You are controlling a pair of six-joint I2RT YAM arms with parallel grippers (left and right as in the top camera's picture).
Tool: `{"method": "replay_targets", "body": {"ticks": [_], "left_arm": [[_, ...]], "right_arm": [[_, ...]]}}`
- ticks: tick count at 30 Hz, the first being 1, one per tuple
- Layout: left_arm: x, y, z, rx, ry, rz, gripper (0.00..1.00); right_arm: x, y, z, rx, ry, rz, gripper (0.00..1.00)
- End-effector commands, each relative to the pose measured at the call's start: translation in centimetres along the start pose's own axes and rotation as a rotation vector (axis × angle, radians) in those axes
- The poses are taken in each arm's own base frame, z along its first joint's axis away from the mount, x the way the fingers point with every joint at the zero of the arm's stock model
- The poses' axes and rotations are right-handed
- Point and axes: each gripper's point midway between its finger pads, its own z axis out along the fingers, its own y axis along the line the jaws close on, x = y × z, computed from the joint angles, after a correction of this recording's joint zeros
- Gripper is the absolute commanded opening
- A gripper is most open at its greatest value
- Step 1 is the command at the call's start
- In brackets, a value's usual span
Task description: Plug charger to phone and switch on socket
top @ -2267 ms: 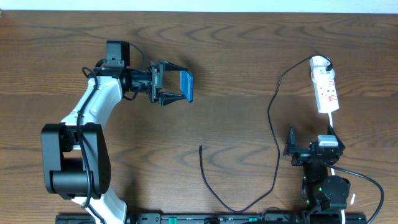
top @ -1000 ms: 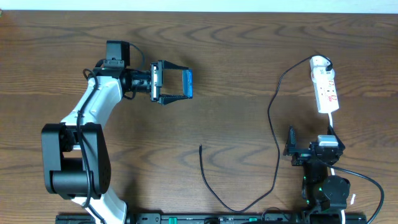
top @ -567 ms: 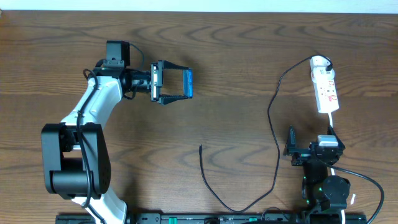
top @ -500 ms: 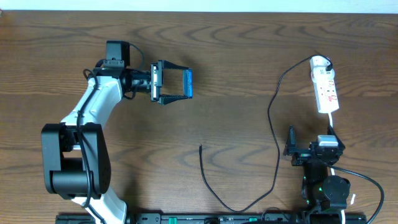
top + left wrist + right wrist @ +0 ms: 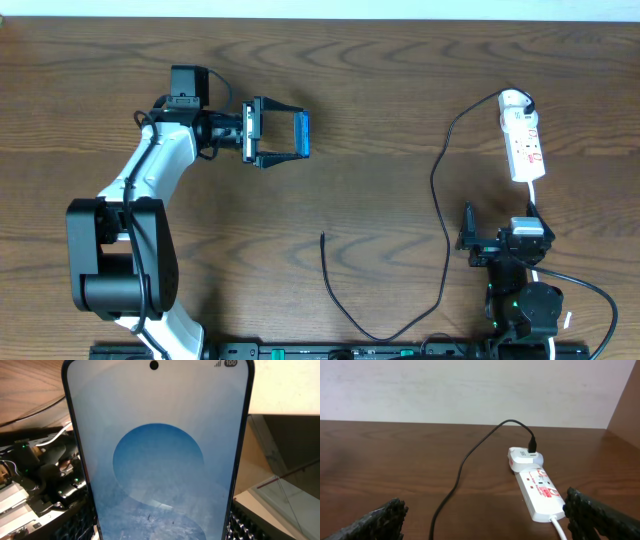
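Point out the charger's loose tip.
Overhead view: the charger tip lies loose on the table, about mid-width. It is nearer the front edge than the phone, which the left gripper holds.

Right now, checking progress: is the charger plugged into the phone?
Out. The charger tip lies loose on the table, well apart from the phone held in the left claw.

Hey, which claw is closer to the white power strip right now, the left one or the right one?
Right. The right claw is open just short of the power strip, facing it; the left claw is far across the table, holding the phone.
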Motion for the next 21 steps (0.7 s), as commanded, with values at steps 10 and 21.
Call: {"method": "replay_targets", "body": {"ticks": [10,21], "left_arm": [[1.84,-0.61,-0.36,0.012,0.044,0.040,0.07],[1.85,-0.61,-0.36,0.013,0.044,0.057,0.08]], "right_arm": [[-0.06,0.12,-0.04,-0.004,-0.004,-0.010,0.99],[-0.06,0.12,-0.04,-0.004,-0.004,-0.010,0.99]]}}
